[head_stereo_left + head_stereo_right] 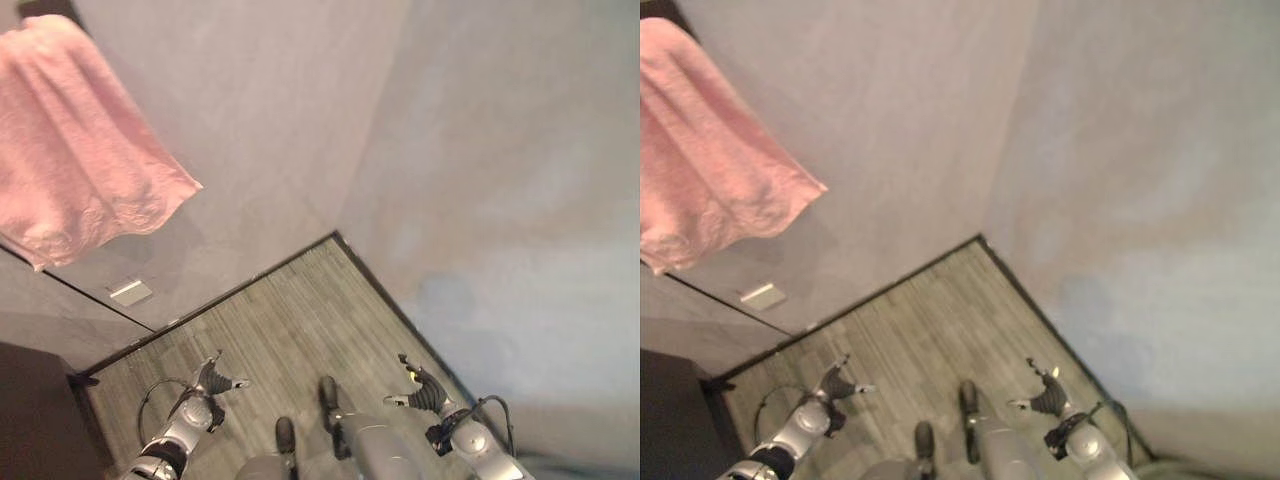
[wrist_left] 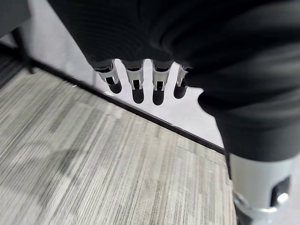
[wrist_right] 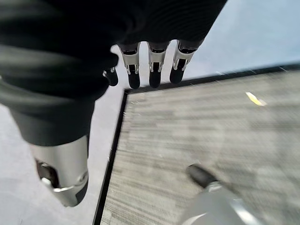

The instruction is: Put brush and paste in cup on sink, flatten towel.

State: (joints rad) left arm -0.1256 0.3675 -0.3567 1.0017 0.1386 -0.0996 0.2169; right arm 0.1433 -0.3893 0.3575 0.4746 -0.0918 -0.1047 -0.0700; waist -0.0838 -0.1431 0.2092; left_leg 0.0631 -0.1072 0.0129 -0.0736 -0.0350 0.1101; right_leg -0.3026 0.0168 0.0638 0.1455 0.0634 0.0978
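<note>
Low over the wood-grain floor [image 1: 290, 330] my left hand [image 1: 213, 383] and right hand [image 1: 420, 388] hung relaxed and empty, pink towel [image 1: 80, 150] untouched, nothing begun.

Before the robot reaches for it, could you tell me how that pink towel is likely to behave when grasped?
The pink towel hangs in soft folds with an uneven, wavy lower edge, so it will probably be floppy and drape from whatever point is pinched. Its fuzzy surface suggests fingers should grip it without slipping. Both the left hand and the right hand hang low over the floor, holding nothing.
</note>
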